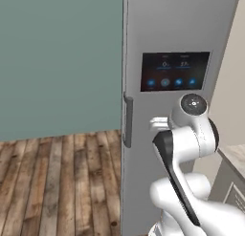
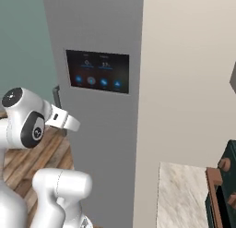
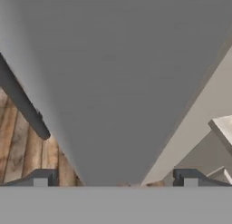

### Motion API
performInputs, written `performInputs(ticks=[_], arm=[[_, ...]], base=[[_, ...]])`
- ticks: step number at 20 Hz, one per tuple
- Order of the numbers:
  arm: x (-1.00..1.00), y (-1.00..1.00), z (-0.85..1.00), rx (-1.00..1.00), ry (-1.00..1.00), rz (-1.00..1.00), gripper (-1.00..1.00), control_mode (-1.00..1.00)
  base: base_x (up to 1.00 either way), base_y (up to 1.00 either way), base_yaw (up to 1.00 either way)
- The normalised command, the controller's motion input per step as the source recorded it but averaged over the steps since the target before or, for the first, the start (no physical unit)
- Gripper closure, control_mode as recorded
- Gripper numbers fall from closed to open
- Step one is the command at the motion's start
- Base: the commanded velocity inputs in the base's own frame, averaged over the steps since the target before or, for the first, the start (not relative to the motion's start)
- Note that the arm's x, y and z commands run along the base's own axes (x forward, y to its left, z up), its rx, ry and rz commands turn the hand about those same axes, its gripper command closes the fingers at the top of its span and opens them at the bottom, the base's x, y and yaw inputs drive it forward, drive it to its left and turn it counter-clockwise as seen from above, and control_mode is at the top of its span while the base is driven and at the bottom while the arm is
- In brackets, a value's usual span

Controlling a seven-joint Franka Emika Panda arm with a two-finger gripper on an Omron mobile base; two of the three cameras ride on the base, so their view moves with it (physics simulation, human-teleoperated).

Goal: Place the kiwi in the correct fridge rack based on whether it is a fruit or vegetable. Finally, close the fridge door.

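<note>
The grey fridge door (image 1: 182, 29) stands shut, so the racks behind it are hidden. Its dark vertical handle (image 1: 128, 120) runs down the door's left edge and crosses the hand view as the handle (image 3: 22, 105) at the left. My gripper (image 3: 115, 178) faces the flat door front (image 3: 118, 82) close up, right of the handle. Its two fingertips (image 3: 41, 177) stand wide apart with nothing between them, so it is open. From the left base camera the white hand (image 1: 159, 123) reaches toward the door just below the screen. The kiwi is out of view.
A dark touch screen (image 1: 174, 70) sits high on the door, also seen as the screen (image 2: 97, 71). A beige side panel (image 2: 184, 84) and a marble counter (image 2: 182, 195) lie to the right, with a dark green appliance (image 2: 226, 176) beyond. Wood floor (image 1: 57, 182) spreads left.
</note>
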Motion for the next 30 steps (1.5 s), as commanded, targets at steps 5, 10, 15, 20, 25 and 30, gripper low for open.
performInputs(ticks=[5,10,15,20,25,30], arm=[[0.59,-0.23,0.0,0.04,0.0,-0.06,-1.0,-1.0],[0.67,0.0,0.0,0.0,0.0,-0.13,-1.0,-1.0],[0.6,0.0,-0.02,0.0,0.0,-0.11,-1.0,-1.0],[0.69,-0.1,-0.17,0.0,-0.01,-0.04,-1.0,-1.0],[0.55,-0.05,-0.17,0.0,-0.03,-0.05,-1.0,-1.0],[0.5,-0.04,-0.15,0.0,-0.08,-0.07,-1.0,-1.0]], base=[[0.0,0.0,0.0],[0.0,0.0,0.0],[0.0,0.0,0.0],[0.0,0.0,0.0],[0.0,0.0,0.0],[0.0,0.0,0.0]])
